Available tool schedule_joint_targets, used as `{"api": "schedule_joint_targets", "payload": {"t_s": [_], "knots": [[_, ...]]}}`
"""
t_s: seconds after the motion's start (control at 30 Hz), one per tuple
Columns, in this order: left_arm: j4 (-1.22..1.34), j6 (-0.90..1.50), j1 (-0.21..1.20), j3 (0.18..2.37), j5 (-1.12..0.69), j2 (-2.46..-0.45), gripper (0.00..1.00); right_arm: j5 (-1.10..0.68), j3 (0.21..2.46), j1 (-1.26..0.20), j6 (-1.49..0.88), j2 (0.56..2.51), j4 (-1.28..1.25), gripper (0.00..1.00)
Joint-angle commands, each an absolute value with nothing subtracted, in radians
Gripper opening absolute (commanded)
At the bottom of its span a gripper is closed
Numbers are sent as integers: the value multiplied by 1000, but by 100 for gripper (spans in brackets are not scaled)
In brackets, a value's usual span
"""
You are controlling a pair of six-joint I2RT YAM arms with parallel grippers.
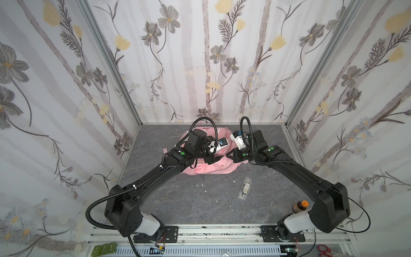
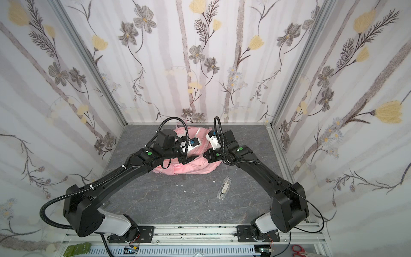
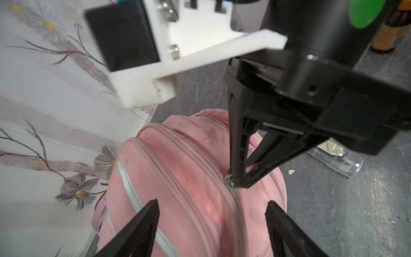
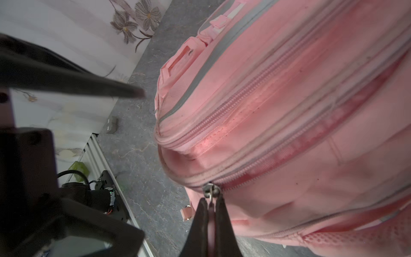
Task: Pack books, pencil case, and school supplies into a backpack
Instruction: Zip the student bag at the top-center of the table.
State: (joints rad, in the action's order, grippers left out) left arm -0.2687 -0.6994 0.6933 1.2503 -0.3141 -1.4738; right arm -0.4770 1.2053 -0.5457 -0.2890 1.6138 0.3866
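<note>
1. Your right end effector [image 4: 210, 203] has its black fingers pressed together on the pull tab hanging from the small metal zipper slider [image 4: 209, 191]. Hold that pinch firm and deep on the tab so it does not slip out under load.
2. Draw the slider along the line of the teeth, following the curve of the seam. A pull away from the fabric would likely jam the slider or drag the whole bag.
3. Your left end effector [image 3: 212, 202] hangs spread above the bag and holds nothing. Bring it down onto the fabric beside the track and pinch there, so the right arm has something to pull against.
4. The large pink fabric backpack [image 1: 211, 169] lies on the grey stone-patterned tabletop [image 1: 189, 204] near the back wall, under both wrists. In the right wrist view the seam beyond the slider looks darker red. It may be parted, but I cannot tell.
5. The small clear oblong plastic case with whitish contents [image 1: 244, 187] lies on the tabletop, apart from the bag on its near side. Leave the mouth wide enough to take it. The books and the pencil case show in no view.
</note>
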Motion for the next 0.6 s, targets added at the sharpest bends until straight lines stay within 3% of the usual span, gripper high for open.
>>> {"api": "schedule_joint_targets", "payload": {"t_s": [0.0,0.13,0.23,0.53,0.57], "knots": [[-331,-685,703,1249,-319,-1499,66,-539,1189,-556,-336,1603,242,0],[-354,-703,700,1245,-258,-1517,56,-541,1177,-557,-334,1604,239,0],[-368,-714,694,1238,-235,-1527,36,-540,1169,-556,-337,1603,232,0],[-379,-706,693,1204,-178,-1546,22,-520,1148,-555,-341,1558,232,0],[-381,-707,693,1199,-175,-1547,16,-518,1146,-555,-341,1557,232,0]]}}
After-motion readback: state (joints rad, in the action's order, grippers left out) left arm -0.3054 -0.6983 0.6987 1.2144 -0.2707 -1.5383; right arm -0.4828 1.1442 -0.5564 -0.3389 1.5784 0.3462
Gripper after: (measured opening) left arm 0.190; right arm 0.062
